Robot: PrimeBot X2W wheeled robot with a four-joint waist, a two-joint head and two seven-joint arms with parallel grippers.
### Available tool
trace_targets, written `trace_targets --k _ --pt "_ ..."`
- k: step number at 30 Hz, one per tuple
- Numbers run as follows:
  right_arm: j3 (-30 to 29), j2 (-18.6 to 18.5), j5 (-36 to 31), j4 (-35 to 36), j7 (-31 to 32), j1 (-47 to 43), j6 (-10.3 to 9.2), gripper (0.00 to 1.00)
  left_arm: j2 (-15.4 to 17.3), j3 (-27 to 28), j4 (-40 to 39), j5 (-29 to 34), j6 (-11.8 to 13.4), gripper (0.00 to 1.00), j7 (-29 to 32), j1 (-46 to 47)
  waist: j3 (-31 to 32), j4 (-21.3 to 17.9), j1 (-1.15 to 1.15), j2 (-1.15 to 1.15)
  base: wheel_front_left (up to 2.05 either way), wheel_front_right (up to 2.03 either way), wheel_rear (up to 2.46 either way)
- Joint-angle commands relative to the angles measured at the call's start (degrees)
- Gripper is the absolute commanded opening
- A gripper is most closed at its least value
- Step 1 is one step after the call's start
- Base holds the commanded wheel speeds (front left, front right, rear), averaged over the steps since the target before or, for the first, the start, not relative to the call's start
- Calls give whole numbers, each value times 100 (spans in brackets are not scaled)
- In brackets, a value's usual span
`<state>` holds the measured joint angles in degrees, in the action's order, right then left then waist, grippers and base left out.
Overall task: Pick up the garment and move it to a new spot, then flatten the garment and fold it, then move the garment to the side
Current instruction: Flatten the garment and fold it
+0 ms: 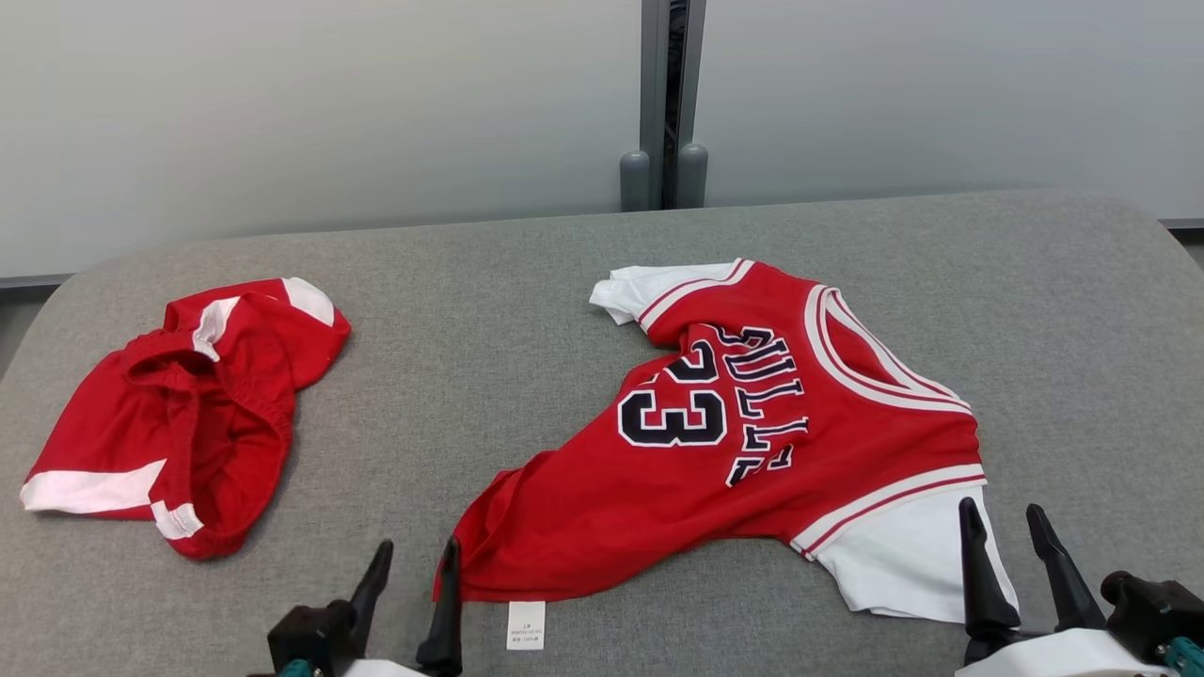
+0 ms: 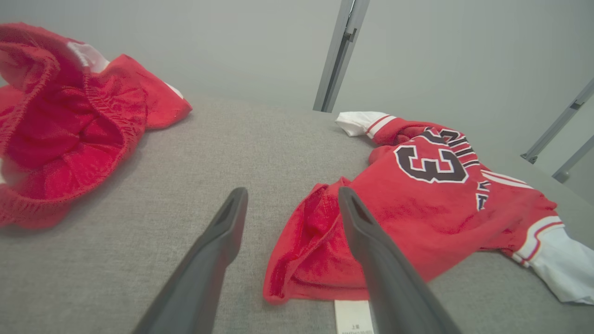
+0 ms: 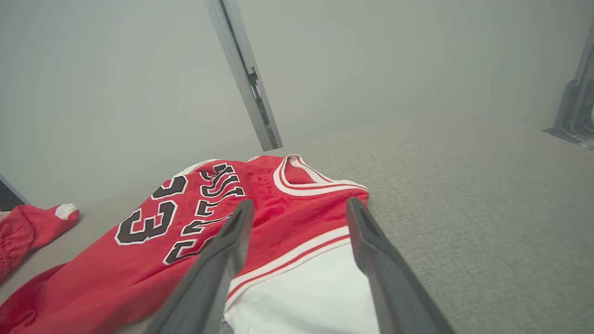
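Lying rumpled right of centre on the grey fabric tabletop (image 1: 527, 282): red basketball jersey with white sleeves (image 1: 752, 442). Red white-striped shorts (image 1: 179, 414) lie well left. Left gripper (image 1: 418, 550) and right gripper (image 1: 1000, 512), jaws apart and empty, sit at the jersey's near corners

Red jersey (image 1: 658, 498) crumpled on grey table (image 1: 470, 310); red shorts (image 1: 188, 414) far left.

The grey fabric-covered bench (image 1: 527, 301) carries a crumpled red jersey (image 1: 752, 451) with white sleeves, numbered 23, right of the middle toward its near edge, and rumpled red shorts (image 1: 188, 414) by its left edge, well apart.
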<state>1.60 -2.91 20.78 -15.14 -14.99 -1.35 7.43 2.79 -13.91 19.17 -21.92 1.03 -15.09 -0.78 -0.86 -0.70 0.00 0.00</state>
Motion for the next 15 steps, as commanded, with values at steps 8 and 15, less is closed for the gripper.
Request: trace_targets --k 8,15 --pt "-180 -15 -27 -87 -34 -37 13 100 25 -224 706 -74 -228 100 -8 17 -102 -49 0 0 0 0 0" --pt "-384 -12 43 -352 171 -102 13 100 23 -316 1206 -195 -355 100 -8 251 -172 -68 0 0 0 0 0"
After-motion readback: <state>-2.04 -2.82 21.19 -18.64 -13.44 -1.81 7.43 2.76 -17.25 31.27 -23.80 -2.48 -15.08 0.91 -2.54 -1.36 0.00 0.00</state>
